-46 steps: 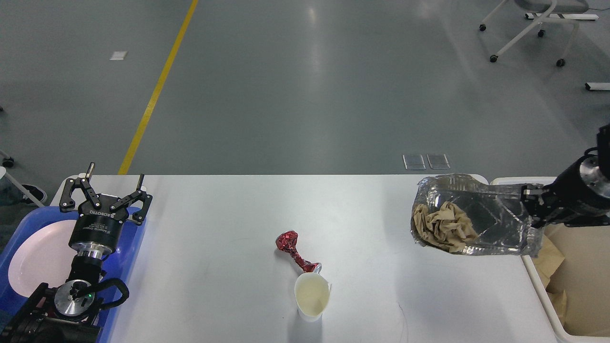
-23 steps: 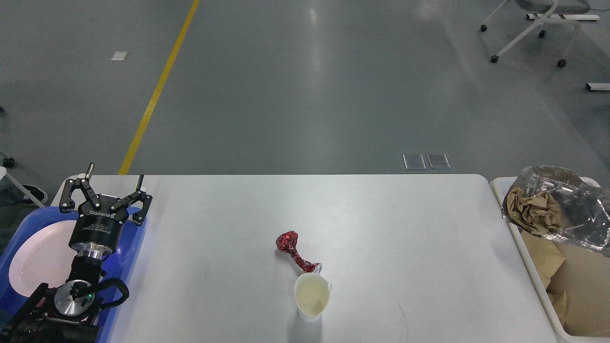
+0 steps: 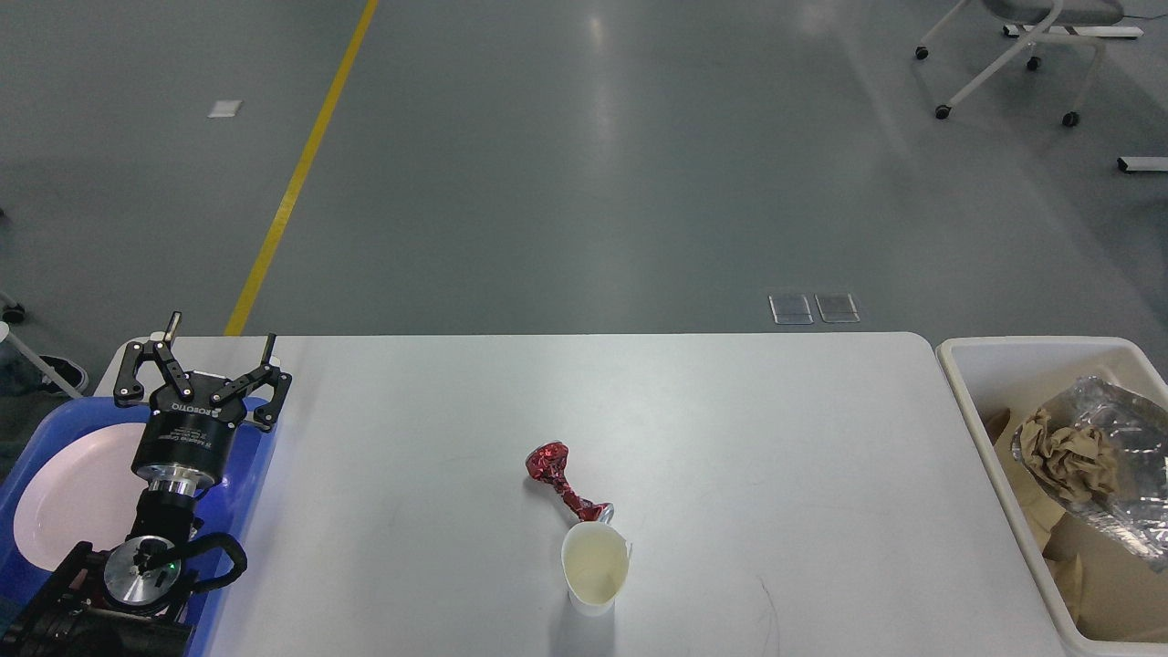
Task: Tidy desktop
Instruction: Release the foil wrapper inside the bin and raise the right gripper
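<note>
The white desktop (image 3: 730, 429) fills the lower view. On it lie a crumpled red foil wrapper (image 3: 561, 481) and, just in front of it, an upright white paper cup (image 3: 595, 567). A clear plastic bag with crumpled brown paper (image 3: 1086, 456) hangs from my right gripper into the cream-white bin (image 3: 967, 383) at the right edge. My left gripper (image 3: 217, 337) is open and empty above the far end of the blue tray (image 3: 260, 452). My right gripper is out of view.
A white plate (image 3: 73, 497) lies in the blue tray at the left. Brown paper scraps lie in the bin. A wheeled chair base (image 3: 999, 64) stands on the grey floor beyond the table. A yellow line (image 3: 292, 182) runs on the floor.
The clear bag with brown paper moved right off the desktop and is being lowered into the bin. My right arm left the view. The left arm has not moved.
</note>
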Robot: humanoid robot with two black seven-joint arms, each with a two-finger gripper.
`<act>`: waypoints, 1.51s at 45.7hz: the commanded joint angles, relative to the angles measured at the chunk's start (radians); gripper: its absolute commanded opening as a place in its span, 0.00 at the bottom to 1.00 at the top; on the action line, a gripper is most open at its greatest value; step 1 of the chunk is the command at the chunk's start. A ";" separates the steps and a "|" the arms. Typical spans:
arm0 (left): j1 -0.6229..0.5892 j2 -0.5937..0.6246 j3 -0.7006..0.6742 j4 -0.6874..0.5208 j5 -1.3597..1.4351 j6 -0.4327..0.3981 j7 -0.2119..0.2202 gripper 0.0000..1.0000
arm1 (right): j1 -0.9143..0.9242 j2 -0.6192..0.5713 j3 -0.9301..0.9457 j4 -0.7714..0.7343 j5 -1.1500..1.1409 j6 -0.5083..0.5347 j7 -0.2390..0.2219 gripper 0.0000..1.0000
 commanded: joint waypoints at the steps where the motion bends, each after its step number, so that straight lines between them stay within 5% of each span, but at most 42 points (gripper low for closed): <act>1: 0.000 0.000 0.000 0.000 0.000 0.000 0.000 0.96 | -0.120 0.063 0.103 -0.027 0.072 -0.102 -0.010 0.00; 13: -0.002 0.000 0.000 0.000 0.000 0.000 0.000 0.96 | -0.190 0.218 0.114 -0.136 0.158 -0.213 -0.010 0.00; 44: -0.002 0.000 0.000 0.000 0.000 0.000 0.000 0.96 | -0.174 0.244 0.114 -0.136 0.158 -0.222 -0.009 0.00; 48: -0.002 0.000 0.000 0.000 0.000 0.000 0.000 0.96 | -0.165 0.250 0.113 -0.136 0.157 -0.277 -0.009 0.34; 52: -0.002 0.000 0.000 0.000 0.000 0.000 0.000 0.96 | -0.164 0.257 0.113 -0.133 0.155 -0.345 -0.009 0.83; 54: -0.002 0.000 0.000 0.000 0.000 0.000 0.000 0.96 | -0.164 0.257 0.113 -0.132 0.151 -0.360 -0.009 0.99; 69: -0.002 0.000 0.000 0.000 0.000 0.000 0.000 0.96 | -0.130 0.247 0.104 -0.119 0.140 -0.360 -0.009 1.00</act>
